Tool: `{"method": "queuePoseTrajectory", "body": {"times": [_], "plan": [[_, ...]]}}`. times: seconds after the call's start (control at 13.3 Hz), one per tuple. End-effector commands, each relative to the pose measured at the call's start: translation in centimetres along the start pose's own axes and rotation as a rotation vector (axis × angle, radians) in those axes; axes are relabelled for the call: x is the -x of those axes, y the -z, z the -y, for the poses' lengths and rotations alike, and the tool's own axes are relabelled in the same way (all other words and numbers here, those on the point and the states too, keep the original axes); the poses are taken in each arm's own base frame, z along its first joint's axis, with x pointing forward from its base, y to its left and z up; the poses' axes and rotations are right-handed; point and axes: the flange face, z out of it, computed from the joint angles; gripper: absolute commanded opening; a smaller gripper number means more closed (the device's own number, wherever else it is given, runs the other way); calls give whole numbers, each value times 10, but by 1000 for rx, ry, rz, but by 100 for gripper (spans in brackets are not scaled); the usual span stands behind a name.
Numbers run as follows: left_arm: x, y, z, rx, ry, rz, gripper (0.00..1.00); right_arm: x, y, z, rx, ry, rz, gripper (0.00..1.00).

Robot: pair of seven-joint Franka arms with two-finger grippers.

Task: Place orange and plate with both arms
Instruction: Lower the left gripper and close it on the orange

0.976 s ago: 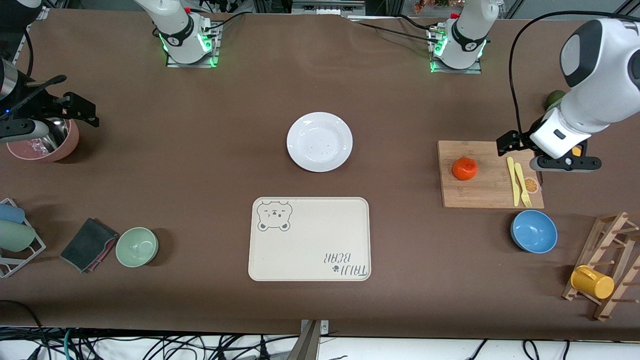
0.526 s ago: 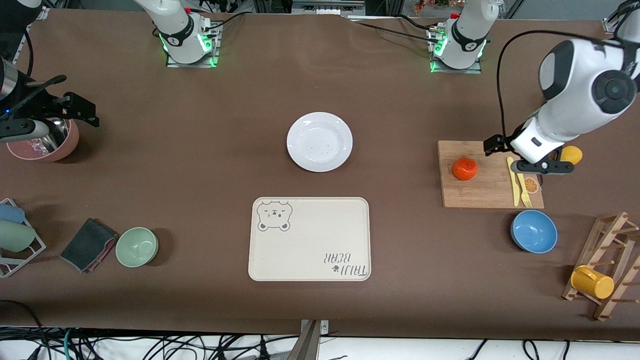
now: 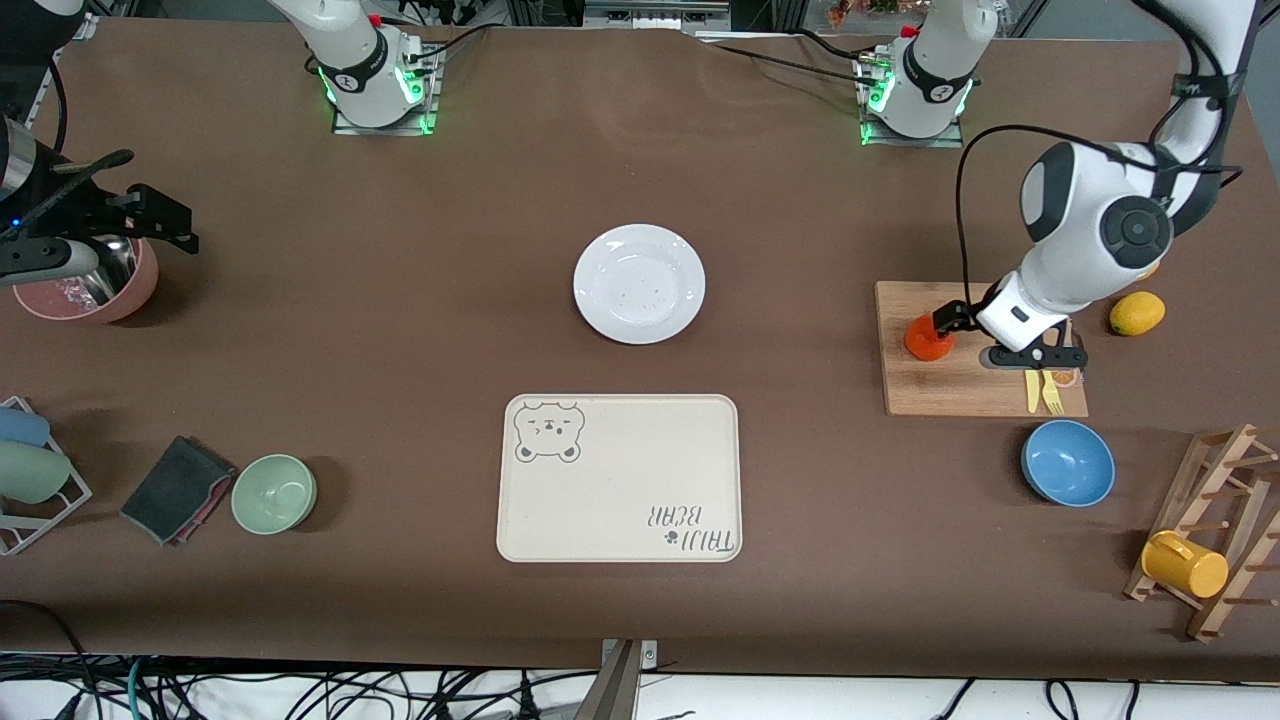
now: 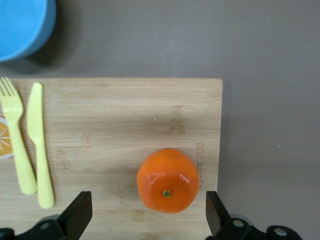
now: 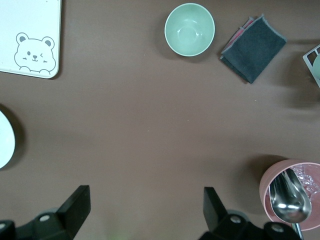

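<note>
The orange (image 3: 924, 340) sits on a wooden cutting board (image 3: 960, 388) toward the left arm's end of the table. My left gripper (image 3: 1030, 357) hovers over that board, partly covering the fruit in the front view. In the left wrist view the orange (image 4: 168, 180) lies just ahead of the open left gripper (image 4: 147, 217), and neither finger touches it. The white plate (image 3: 639, 283) rests empty at mid-table; its edge (image 5: 5, 140) shows in the right wrist view. My right gripper (image 3: 55, 265) waits open over bare table (image 5: 145, 207) beside the pink bowl (image 3: 110, 295).
Yellow fork and knife (image 4: 40, 145) lie on the board beside the orange. A blue bowl (image 3: 1067, 462) sits nearer the camera, a lemon (image 3: 1137, 313) beside the board. The bear-print tray (image 3: 619, 478) lies nearer than the plate. A green bowl (image 3: 274, 493), grey cloth (image 3: 178, 489) and mug rack (image 3: 1210, 545) stand along the front.
The left arm has come down toward the orange. Its gripper stays open. The right arm has not moved.
</note>
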Motion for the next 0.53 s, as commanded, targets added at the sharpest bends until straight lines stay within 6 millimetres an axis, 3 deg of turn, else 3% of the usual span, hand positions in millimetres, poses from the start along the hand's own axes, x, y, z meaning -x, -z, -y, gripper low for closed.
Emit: {"method": "queuePoseTrajectory", "body": {"times": [0.0,0.45], "plan": [[1,-24,-12,6,50,1,100,3,5,2,5,-8,2,100],[1,-67,-15,26,68,17,100,4,5,1,3,-11,2,100]]}}
